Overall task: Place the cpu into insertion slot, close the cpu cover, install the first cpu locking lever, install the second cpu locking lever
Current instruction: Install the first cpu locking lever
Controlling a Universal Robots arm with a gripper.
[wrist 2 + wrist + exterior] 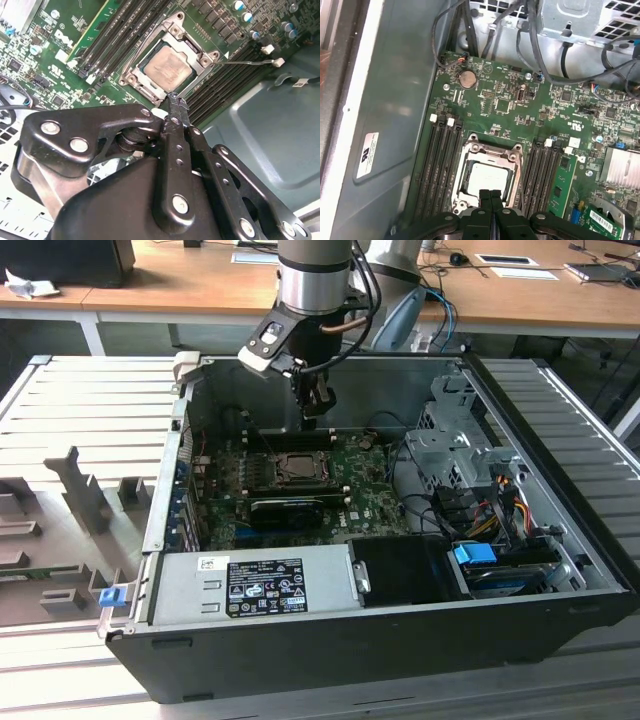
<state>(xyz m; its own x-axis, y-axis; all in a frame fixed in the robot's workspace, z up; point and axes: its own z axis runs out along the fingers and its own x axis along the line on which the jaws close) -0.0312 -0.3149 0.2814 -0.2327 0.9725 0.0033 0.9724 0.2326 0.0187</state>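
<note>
Overall, the open computer case [400,640] lies on the slatted grey table [80,400], with the green circuit board [505,105] flat on its floor.

The hand [490,192] hangs just above the board at the socket's far edge. Its two fingers are pressed together and carry nothing.

The insertion slot [492,150] sits between the banks of long black memory slots. It is a square socket with a bright metal rim.

The cpu cover [200,60] is a thin grey metal frame with a square window, and it appears to lie down around the chip. Judged stiff but thin, it is best pressed on the frame bars, never through the window. Whether the wire levers are latched cannot be told.

The cpu [170,67] is seated in the socket, its dull grey metal top showing through the window in both wrist views.
- Handling: judged light, rigid and smooth-topped, so likely slippery.
- Fragility: the contact side and the socket beneath are likely delicate.
- Hold: by two opposite edges, kept level.
</note>
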